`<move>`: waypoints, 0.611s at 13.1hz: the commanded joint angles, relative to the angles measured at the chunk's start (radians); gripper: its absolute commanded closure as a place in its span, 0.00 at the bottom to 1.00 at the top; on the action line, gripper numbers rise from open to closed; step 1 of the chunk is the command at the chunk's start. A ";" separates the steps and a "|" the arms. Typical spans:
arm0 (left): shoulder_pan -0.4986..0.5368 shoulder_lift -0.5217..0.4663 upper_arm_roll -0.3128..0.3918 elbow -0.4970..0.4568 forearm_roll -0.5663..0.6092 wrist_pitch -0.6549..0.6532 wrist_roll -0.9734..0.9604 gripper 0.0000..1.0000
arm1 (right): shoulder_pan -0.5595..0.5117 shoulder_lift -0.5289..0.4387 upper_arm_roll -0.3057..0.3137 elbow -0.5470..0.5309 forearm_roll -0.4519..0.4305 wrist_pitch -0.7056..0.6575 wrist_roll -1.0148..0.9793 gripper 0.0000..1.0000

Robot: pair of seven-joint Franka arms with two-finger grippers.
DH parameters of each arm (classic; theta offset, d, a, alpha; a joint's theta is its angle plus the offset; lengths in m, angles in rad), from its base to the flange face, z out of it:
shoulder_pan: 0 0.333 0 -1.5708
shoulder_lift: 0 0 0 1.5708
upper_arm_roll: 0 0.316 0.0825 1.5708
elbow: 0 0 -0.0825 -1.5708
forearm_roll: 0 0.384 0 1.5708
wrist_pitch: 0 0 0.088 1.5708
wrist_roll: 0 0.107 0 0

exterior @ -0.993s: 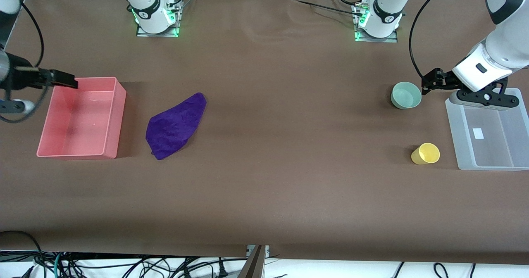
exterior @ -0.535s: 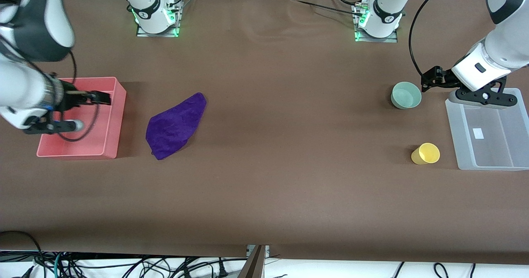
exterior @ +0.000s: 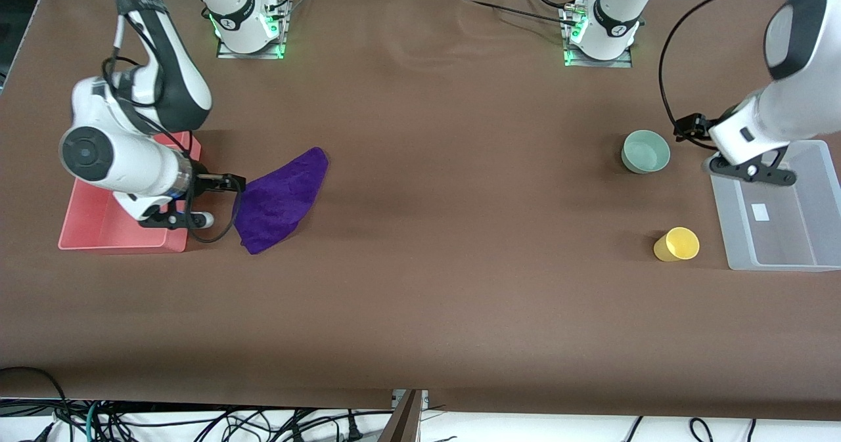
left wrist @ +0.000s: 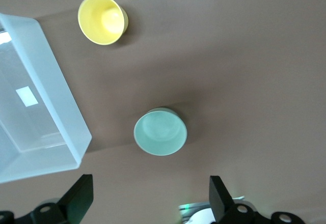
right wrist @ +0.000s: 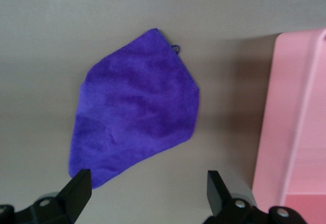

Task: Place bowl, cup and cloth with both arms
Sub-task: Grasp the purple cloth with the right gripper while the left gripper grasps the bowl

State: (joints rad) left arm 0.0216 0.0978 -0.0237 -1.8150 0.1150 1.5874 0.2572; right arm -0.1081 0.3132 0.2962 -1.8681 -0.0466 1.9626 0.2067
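- Your right claw (exterior: 231,182) hung with fingers apart over the purple cloth's (exterior: 279,200) edge, beside the pink bin (exterior: 172,238).
- Your left claw (exterior: 686,127), fingers apart, hovered beside the bowl (exterior: 645,152); the cup (exterior: 677,244) stood nearer the camera on the tabletop (exterior: 460,265).

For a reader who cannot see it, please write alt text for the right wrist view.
A purple cloth lies flat on the brown table, in front of the open right hand, whose two black fingers frame the picture's lower edge. Beside the cloth, not touching it, stands the wall of a pink bin.
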 commanded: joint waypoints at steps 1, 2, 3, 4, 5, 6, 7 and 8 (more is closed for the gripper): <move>0.052 0.074 -0.002 -0.006 0.022 0.034 0.163 0.00 | 0.007 -0.010 0.011 -0.084 0.007 0.088 0.017 0.00; 0.070 0.075 -0.002 -0.051 0.022 0.099 0.189 0.00 | 0.014 -0.003 0.011 -0.114 0.007 0.129 0.025 0.00; 0.075 0.076 -0.001 -0.131 0.023 0.211 0.194 0.00 | 0.018 0.000 0.011 -0.144 0.007 0.178 0.055 0.00; 0.077 0.071 -0.001 -0.211 0.041 0.312 0.197 0.00 | 0.028 0.007 0.011 -0.169 0.005 0.220 0.081 0.00; 0.086 0.066 -0.002 -0.290 0.067 0.385 0.200 0.00 | 0.036 0.020 0.011 -0.183 0.002 0.246 0.112 0.00; 0.089 0.065 -0.002 -0.338 0.098 0.411 0.235 0.00 | 0.047 0.036 0.011 -0.187 -0.002 0.255 0.144 0.00; 0.090 0.066 -0.002 -0.377 0.118 0.425 0.323 0.00 | 0.062 0.055 0.011 -0.187 -0.006 0.263 0.181 0.00; 0.115 0.075 -0.002 -0.406 0.120 0.475 0.377 0.00 | 0.067 0.067 0.011 -0.189 -0.006 0.280 0.204 0.00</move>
State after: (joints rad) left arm 0.1072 0.2051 -0.0214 -2.1393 0.2031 1.9957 0.5236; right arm -0.0540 0.3638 0.3021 -2.0461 -0.0469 2.2058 0.3533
